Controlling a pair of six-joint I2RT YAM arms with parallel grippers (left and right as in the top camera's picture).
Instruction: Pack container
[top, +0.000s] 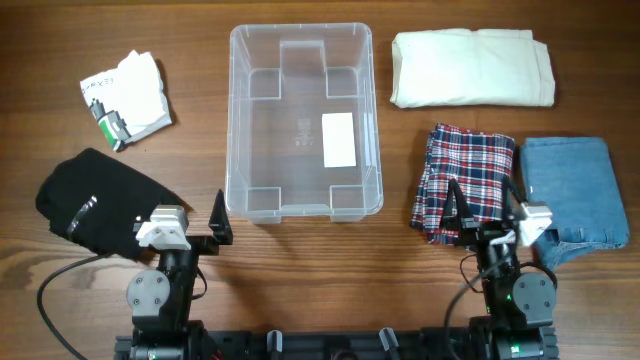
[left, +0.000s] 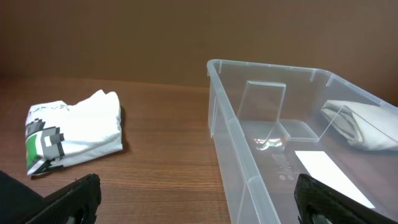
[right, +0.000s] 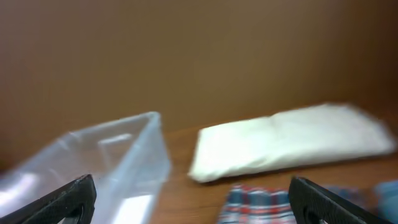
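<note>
The clear plastic container (top: 303, 120) stands empty at the table's middle, a white label on its base; it also shows in the left wrist view (left: 292, 143) and, blurred, in the right wrist view (right: 118, 162). Folded clothes lie around it: a white printed shirt (top: 125, 95) and a black garment (top: 100, 200) on the left, a cream cloth (top: 472, 67), a plaid cloth (top: 465, 180) and jeans (top: 575, 190) on the right. My left gripper (top: 195, 222) is open and empty near the container's front left corner. My right gripper (top: 487, 215) is open and empty over the plaid cloth's front edge.
The white printed shirt (left: 71, 134) lies ahead and left of the left gripper. The cream cloth (right: 292, 146) and plaid cloth (right: 258, 205) lie ahead of the right gripper. Cables run along the table's front edge by both arm bases.
</note>
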